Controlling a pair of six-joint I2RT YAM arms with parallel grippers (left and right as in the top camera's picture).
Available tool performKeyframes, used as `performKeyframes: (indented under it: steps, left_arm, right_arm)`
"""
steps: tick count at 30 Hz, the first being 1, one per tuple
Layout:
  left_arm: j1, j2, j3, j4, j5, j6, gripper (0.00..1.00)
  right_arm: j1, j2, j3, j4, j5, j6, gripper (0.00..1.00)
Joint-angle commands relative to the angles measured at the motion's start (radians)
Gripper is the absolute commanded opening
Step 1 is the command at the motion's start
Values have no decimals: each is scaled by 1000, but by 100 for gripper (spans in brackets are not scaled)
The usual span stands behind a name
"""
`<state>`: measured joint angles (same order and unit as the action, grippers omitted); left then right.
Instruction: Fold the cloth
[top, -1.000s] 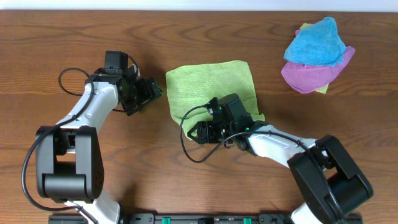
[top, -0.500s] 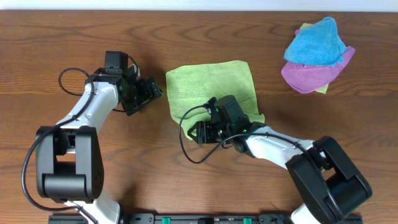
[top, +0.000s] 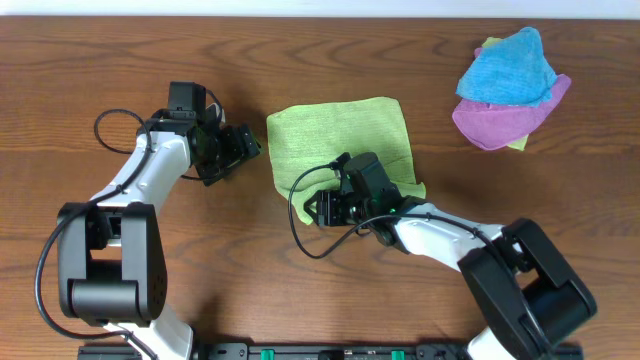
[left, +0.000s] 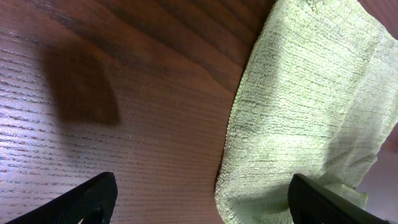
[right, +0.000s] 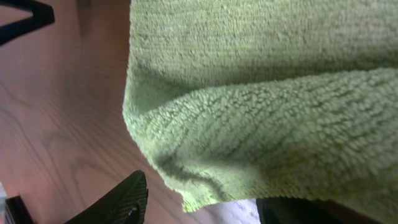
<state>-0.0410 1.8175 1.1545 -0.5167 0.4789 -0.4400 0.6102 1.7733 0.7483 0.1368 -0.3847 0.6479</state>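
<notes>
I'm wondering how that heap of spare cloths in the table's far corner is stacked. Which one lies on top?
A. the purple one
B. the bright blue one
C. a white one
B: in the overhead view the bright blue cloth lies over the purple cloth, which shows only below it and at its right side.
</notes>
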Motion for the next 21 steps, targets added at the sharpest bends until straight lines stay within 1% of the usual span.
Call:
performKeyframes:
  steps: [1,3,5,7,9,11,12,16,21]
  left_arm:
    - [2,-21,10,-4,8,18,89]
    - [2,-21,10,-4,13,18,89]
    - [2,-21,10,-5,12,18,89]
    - [2,-21,10,-6,12,18,89]
    - [2,-21,10,-7,12,18,89]
    - [2,-21,10,-6,12,18,89]
    - [2,-21,10,-6,12,18,89]
    - [2,-21,10,-6,12,18,89]
    - [2,-21,10,-5,11,18,90]
  right_arm:
    - [13,52,-6,21,4,37,55]
    - [14,69,-6,40,-16,45,54]
    - [14,74,-6,47,-16,47,50]
    - [14,73,-6,53,-18,47,38]
    - [14,72,-6,68,-43,47,19]
    - [14,72,-6,90,-85,48,4]
    - [14,72,-4,100,-107,50,1]
    - [14,61,-2,126,-201,119,1]
    - [23,1,-2,119,-281,174,2]
